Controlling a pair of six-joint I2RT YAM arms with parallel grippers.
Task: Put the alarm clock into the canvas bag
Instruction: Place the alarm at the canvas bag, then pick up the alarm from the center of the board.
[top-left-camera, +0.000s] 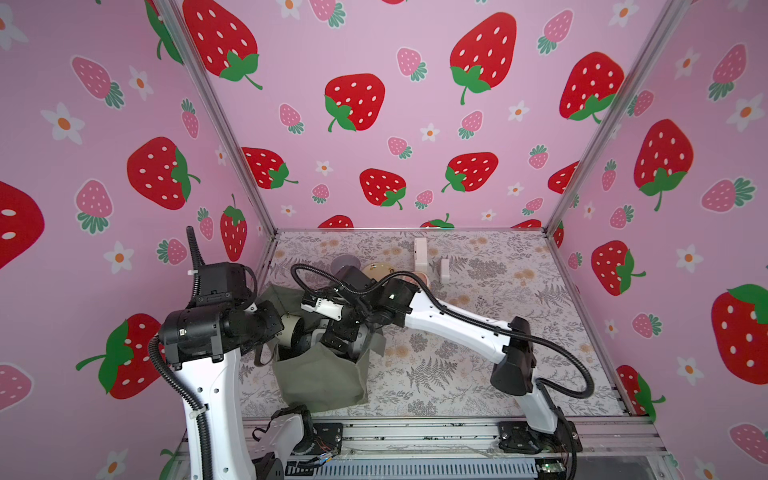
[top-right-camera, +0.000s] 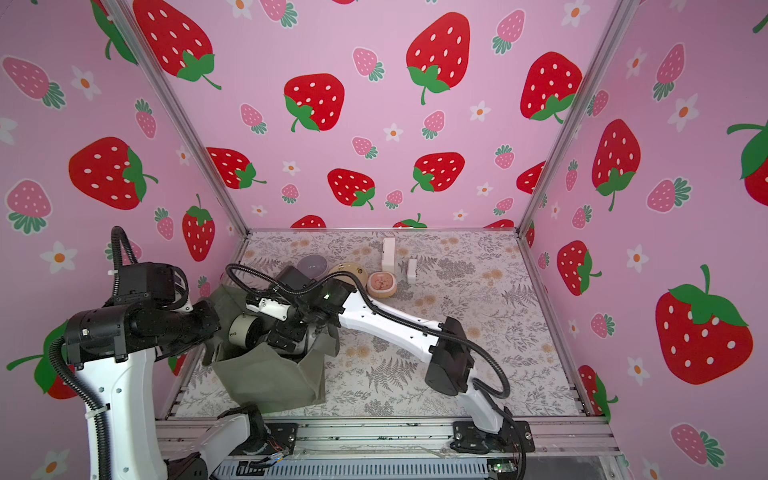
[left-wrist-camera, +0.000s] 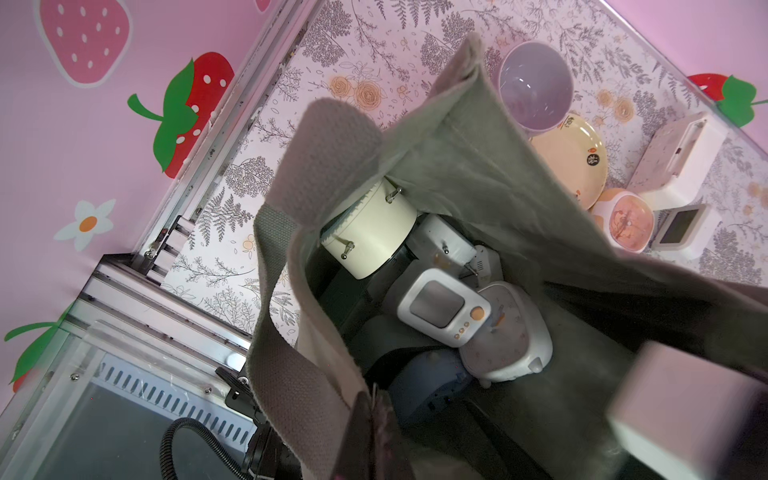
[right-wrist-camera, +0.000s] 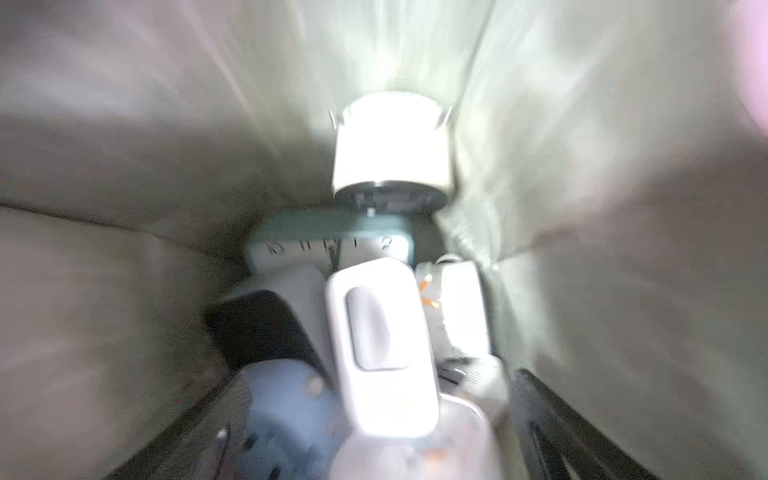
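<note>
The olive-grey canvas bag (top-left-camera: 320, 376) (top-right-camera: 266, 380) (left-wrist-camera: 469, 166) stands open at the front left of the table. My left gripper (left-wrist-camera: 373, 399) is shut on the fabric of its left rim, beside a loop handle (left-wrist-camera: 332, 149). My right gripper (right-wrist-camera: 374, 419) is down inside the bag, open, with its dark fingers (right-wrist-camera: 552, 419) wide apart. Below it a white square alarm clock (left-wrist-camera: 442, 307) (right-wrist-camera: 382, 345) with a grey screen lies loose on a pile of clocks. A cream round clock (left-wrist-camera: 370, 232) (top-left-camera: 293, 328) and a white cat-shaped one (left-wrist-camera: 511, 336) are in that pile.
Behind the bag are a lilac bowl (left-wrist-camera: 536, 87), a yellow plate (left-wrist-camera: 571, 158) and a peach round clock (top-right-camera: 381, 284). Two white clocks (top-right-camera: 388, 253) (top-right-camera: 412, 270) stand near the back wall. The right forearm (top-left-camera: 457, 328) stretches across the table's middle.
</note>
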